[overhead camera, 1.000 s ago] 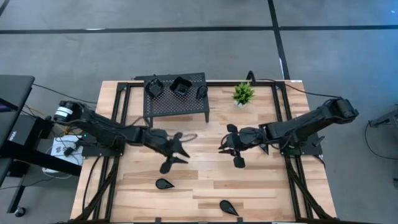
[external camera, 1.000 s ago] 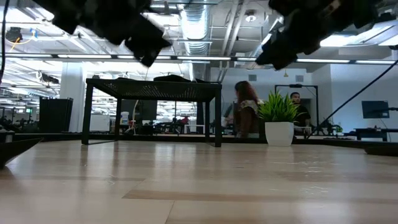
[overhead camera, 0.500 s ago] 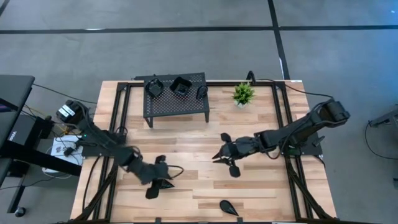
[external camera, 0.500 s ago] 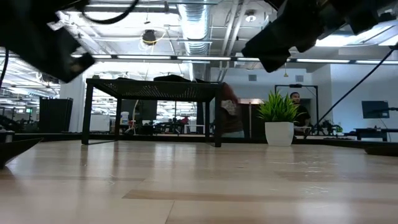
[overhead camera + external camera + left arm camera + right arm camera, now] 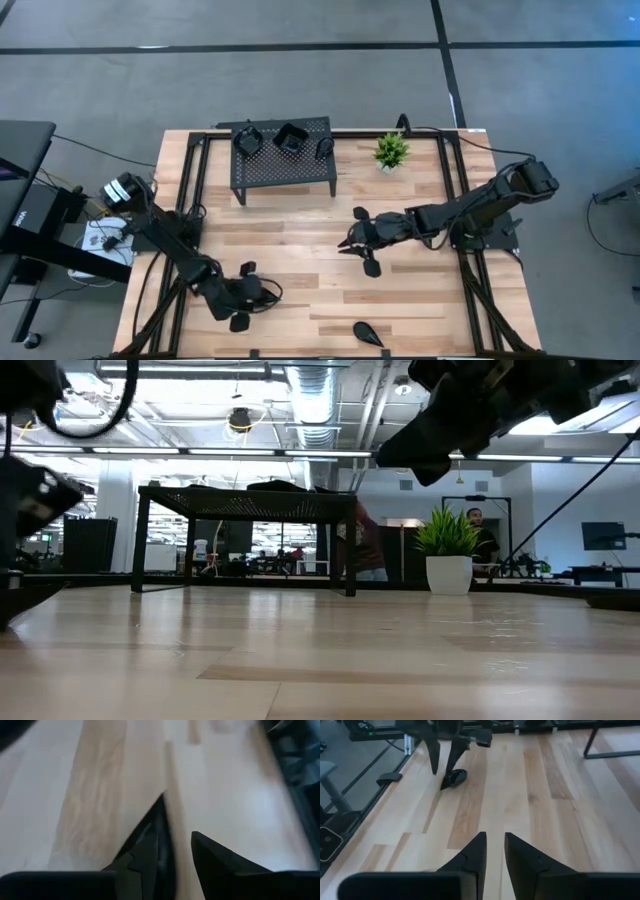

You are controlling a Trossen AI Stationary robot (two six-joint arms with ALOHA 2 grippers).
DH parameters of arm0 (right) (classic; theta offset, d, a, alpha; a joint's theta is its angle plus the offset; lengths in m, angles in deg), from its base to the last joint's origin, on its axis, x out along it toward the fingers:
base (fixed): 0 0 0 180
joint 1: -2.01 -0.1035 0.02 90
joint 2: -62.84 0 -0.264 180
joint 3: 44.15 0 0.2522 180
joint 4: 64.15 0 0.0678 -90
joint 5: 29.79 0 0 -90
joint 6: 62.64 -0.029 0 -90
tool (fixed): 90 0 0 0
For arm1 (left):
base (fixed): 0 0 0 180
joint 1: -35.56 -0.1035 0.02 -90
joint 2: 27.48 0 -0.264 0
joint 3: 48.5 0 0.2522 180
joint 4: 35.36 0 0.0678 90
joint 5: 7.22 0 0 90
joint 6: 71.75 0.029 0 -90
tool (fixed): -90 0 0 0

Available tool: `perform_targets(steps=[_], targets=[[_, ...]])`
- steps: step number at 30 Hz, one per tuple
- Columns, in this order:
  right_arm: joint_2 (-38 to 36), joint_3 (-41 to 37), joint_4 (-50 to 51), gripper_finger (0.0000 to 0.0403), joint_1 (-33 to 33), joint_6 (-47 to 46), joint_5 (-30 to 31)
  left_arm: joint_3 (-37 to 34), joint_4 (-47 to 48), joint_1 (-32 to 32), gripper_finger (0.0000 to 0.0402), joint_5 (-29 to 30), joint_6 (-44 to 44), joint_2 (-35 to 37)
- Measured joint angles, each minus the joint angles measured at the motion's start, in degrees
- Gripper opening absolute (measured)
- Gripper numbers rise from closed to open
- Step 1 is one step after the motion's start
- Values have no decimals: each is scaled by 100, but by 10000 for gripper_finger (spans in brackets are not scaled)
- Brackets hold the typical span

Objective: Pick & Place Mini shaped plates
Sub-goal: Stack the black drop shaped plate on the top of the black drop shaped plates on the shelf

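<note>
Five plates: three (image 5: 290, 138) on one stand (image 5: 283, 172) at 11 o'clock, one (image 5: 367, 333) at 6, one (image 5: 455, 777) at 7. Left gripper (image 5: 442, 770) is spread over this last plate, not grasping it. Right gripper (image 5: 495, 837), central, is slightly apart and empty.

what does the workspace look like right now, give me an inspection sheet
surface: wooden table, bare at centre
job's things: three mini plates on the black stand; a teardrop plate at the near edge; another plate by the left gripper's tips, contact unclear
clutter: potted plant
grippers: left gripper open, low over that plate; right gripper open, empty, mid-table
cables: bundles along the table frame
surroundings: grey floor; a person in the room behind
</note>
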State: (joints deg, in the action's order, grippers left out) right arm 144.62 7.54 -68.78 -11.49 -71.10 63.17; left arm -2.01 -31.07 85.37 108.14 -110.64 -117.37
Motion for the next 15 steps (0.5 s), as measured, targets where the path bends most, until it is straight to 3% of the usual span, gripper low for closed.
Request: perform_targets(steps=[15], targets=[[-2,0,18,64,287,0,-9,2,-127,201,119,200,-929,-381]])
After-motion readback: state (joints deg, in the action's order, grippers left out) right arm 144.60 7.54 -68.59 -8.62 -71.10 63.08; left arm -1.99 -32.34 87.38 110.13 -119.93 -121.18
